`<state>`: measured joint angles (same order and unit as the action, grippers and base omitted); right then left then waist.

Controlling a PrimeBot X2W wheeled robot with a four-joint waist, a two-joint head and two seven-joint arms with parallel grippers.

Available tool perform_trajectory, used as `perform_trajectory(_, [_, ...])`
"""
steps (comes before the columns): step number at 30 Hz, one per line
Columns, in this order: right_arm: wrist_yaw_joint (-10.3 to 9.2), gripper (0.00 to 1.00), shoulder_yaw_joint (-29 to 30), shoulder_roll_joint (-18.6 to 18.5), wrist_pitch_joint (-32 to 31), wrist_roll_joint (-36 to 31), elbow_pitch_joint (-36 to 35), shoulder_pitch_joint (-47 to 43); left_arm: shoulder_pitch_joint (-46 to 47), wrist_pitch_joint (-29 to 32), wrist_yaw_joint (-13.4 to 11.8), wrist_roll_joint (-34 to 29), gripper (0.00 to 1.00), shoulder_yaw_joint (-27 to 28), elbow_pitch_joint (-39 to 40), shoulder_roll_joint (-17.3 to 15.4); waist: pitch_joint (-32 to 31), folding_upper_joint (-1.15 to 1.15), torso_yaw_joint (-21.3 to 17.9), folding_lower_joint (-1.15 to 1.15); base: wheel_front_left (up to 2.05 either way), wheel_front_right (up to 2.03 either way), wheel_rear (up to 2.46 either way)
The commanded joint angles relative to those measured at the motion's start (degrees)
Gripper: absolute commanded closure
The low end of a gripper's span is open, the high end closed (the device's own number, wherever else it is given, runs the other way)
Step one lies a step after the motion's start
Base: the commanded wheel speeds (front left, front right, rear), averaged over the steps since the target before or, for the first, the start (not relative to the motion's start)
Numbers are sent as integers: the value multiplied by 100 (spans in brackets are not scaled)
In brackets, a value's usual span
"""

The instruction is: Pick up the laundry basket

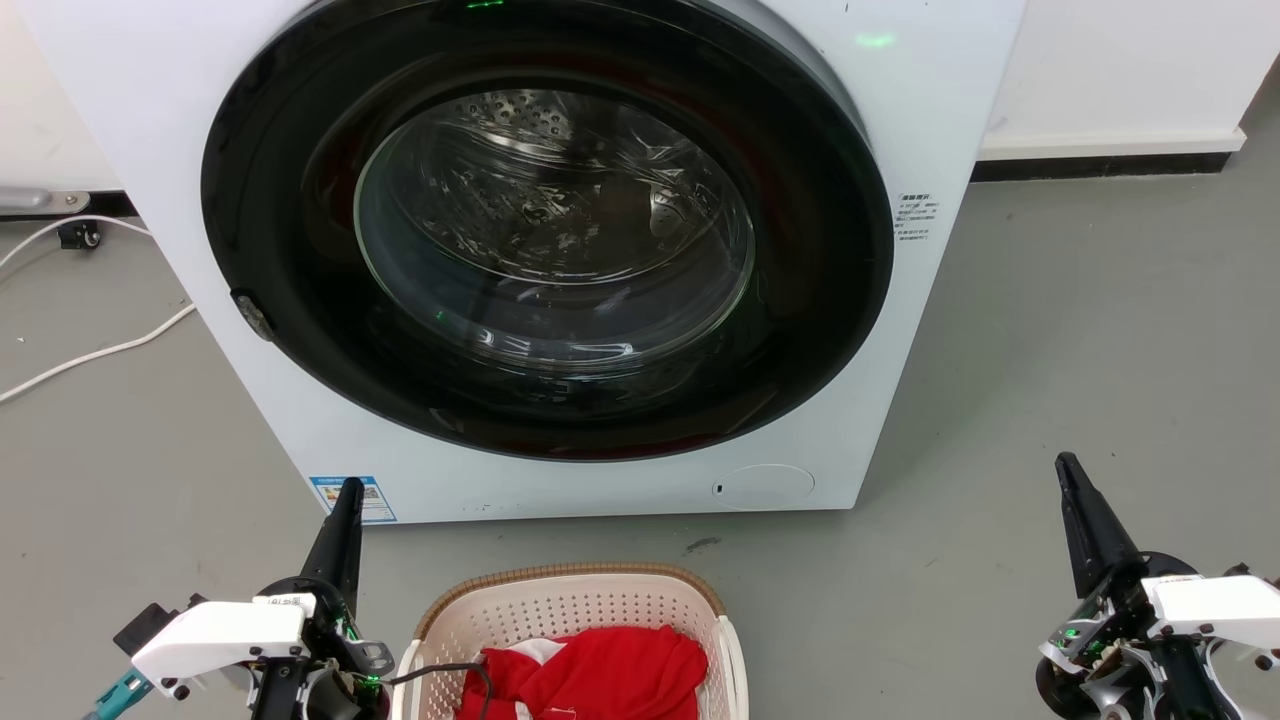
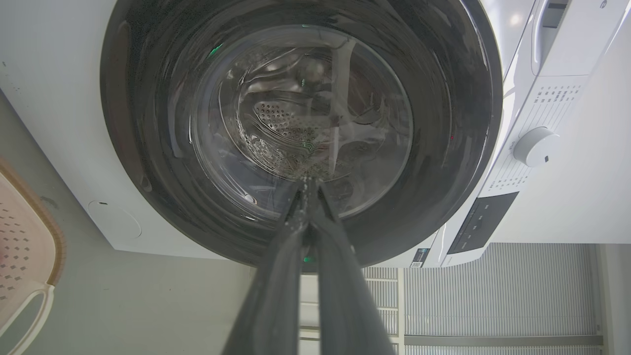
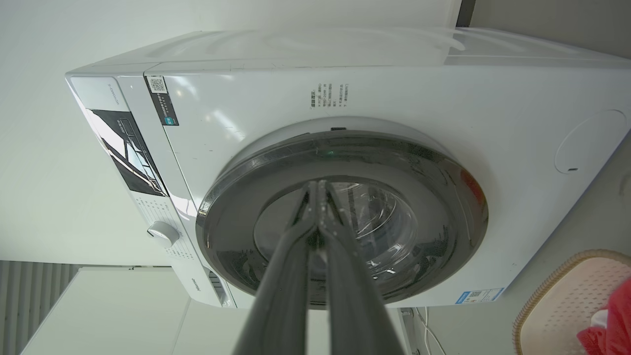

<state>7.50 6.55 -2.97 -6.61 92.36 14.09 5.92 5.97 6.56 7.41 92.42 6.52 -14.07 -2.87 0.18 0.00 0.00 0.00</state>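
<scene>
Grey floor [image 1: 1080, 340] before a white washing machine [image 1: 930, 110], pale wall behind. Down on that floor, cream-white laundry basket [image 1: 565, 608], set between the two arms and nearer the left end effector [image 1: 349, 492] than the right end effector [image 1: 1068, 470], short of both sets of fingertips. Perforated walls, tan braided rim, white side handle. Touched by neither set of fingers. Same basket at the left edge of the left wrist view [image 2: 19, 246] and in the lower right corner of the right wrist view [image 3: 557, 301].

Heaped inside, a red garment [image 1: 590, 672] with a white patch; a thin black cable [image 1: 455, 668] crossing from the left wrist over the basket's rim.

Left end effector just beside the basket, fingers pressed together, pinching nothing, tip in line in the head view with the blue label [image 1: 380, 505] low on the machine's front. Right end effector well apart from the basket over bare floor, fingers likewise pressed together and empty.

Beyond both fingertips, the round dark door [image 1: 550, 250], shut, steel drum visible through its glass. Well to the right of the fingers in the left wrist view, a white control knob [image 2: 535, 146]. Out past the left end effector's outer side, a white cord [image 1: 90, 352] on the floor.
</scene>
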Motion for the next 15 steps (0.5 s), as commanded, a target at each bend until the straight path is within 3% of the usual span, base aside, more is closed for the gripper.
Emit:
perform_trajectory(1, [-2,100,7,15,-13,-1,5,62,51,12,27,0,100,11,-3,-1,0,0,0,0,0,0,0])
perform_trajectory(7, [-2,100,7,15,-13,-1,5,62,51,12,26,0,100,11,-3,-1,0,0,0,0,0,0,0])
perform_trajectory(8, [0,0,0,0,4,-2,-1,0,0,-3,0,-1,0,-1,2,0,0,0,0,0,0,0,0])
perform_trajectory(15, [-1,0,-16,13,123,-146,97,-165,-134,-124,-8,-187,0,-53,-102,18,4,0,-2,0,0,0,0])
